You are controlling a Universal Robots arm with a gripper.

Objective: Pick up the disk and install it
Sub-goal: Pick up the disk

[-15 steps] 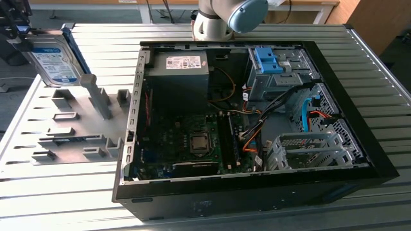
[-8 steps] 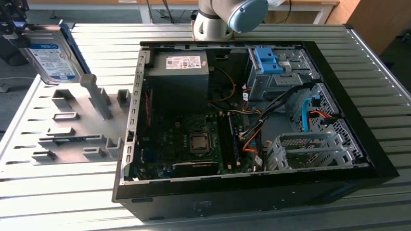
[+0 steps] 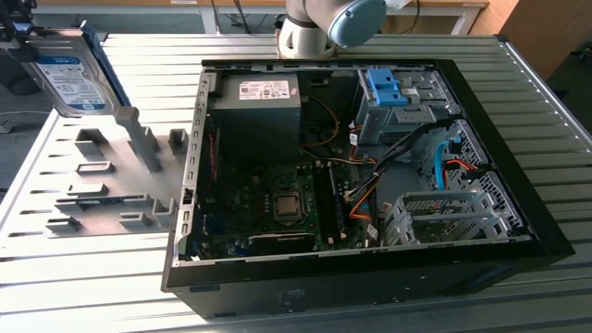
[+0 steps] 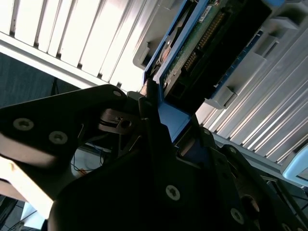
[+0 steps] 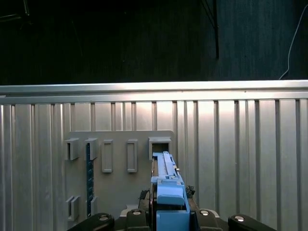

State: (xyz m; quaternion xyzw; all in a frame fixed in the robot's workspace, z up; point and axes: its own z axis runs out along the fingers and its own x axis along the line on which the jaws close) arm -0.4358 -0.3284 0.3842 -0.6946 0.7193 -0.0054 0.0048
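Observation:
The disk [image 3: 69,69], a silver hard drive with a white-and-blue label in a blue plastic carrier, hangs upright in the air at the exterior view's far left. It is above the grey fixture plate [image 3: 102,180]. In the second wrist view my gripper [image 4: 168,125] is shut on the blue carrier end of the disk [image 4: 211,43], whose green circuit-board underside faces the camera. In the first wrist view the disk [image 5: 166,178] stands edge-on between the black fingers [image 5: 139,214], over the slotted plate [image 5: 120,178].
An open black computer case [image 3: 370,173] lies on the ribbed metal table [image 3: 555,118]. Inside are a motherboard, a power supply [image 3: 259,97], cables, a blue latch on a metal cage [image 3: 384,87] and a silver drive cage [image 3: 444,215]. The arm's base [image 3: 319,24] stands behind the case.

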